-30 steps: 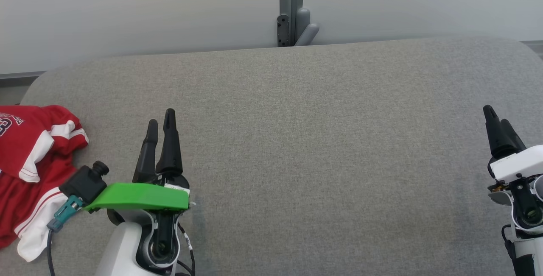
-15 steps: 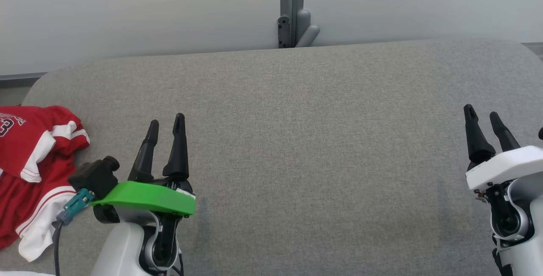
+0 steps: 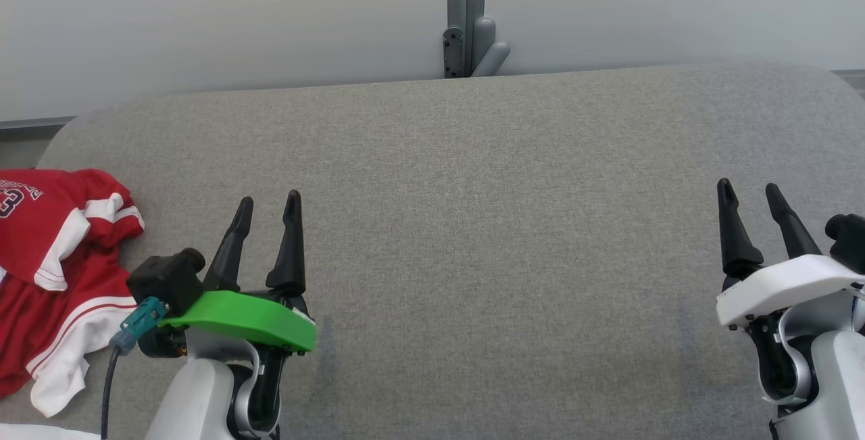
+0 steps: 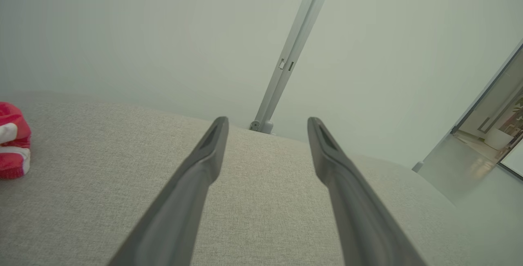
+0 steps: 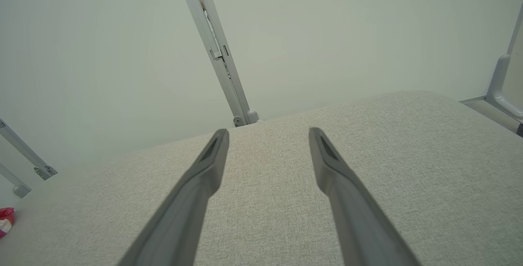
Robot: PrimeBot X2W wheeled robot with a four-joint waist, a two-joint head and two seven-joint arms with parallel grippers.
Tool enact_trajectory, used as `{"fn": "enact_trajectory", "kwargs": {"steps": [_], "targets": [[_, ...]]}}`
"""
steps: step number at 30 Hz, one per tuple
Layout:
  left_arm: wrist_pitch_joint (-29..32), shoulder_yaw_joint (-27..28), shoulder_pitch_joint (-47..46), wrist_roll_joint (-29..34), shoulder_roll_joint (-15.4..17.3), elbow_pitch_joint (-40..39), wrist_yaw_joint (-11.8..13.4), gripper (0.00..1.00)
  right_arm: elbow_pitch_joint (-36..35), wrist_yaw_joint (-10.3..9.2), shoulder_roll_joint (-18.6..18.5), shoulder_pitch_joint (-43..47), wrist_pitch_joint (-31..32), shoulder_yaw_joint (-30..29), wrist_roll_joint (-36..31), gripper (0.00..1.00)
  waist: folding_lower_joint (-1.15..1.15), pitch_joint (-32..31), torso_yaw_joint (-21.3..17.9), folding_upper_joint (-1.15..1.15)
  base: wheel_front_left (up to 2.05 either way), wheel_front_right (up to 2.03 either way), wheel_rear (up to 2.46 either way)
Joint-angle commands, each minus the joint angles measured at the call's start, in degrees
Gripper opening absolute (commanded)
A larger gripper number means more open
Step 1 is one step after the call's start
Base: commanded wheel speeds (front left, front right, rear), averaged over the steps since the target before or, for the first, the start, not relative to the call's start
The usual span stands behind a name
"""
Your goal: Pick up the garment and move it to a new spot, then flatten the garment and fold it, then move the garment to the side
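My left gripper point(image 3: 269, 198) and right gripper point(image 3: 748, 186) just rolled level, both open, empty. Red jersey point(image 3: 47, 251) crumpled at left; pickup pending.

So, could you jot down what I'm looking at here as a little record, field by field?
surface: grey fabric-covered top
garment: red and white jersey, crumpled, not folded, lying at the left edge
left hand: open, holding nothing, beside the jersey but apart from it
right hand: open, holding nothing, over the far right of the top
behind: upright grey post against a pale wall
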Motion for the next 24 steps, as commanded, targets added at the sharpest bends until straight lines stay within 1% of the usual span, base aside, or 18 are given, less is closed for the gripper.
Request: {"fn": "enact_trajectory", "kwargs": {"steps": [1,12,24], "targets": [[0.19,0.26,0.03,1.80,0.42,-0.74,0.44,1.00,-1.00,0.01,-0.25,0.11,-0.83,0.40,-1.61,1.00,0.00,0.01,0.01,0.00,0.00,0.00,0.00],[1.06,0.67,1.39,8.81,1.09,-1.14,2.33,1.00,-0.21,0.01,1.26,1.68,-4.41,1.95,-7.89,1.00,0.00,-0.29,0.19,0.00,0.00,0.00,0.00],[2.39,1.01,2.47,14.19,1.70,-1.18,3.51,1.00,0.70,0.01,2.45,2.98,-7.61,2.72,-13.32,1.00,0.00,-0.57,0.50,0.00,0.00,0.00,0.00]]}}
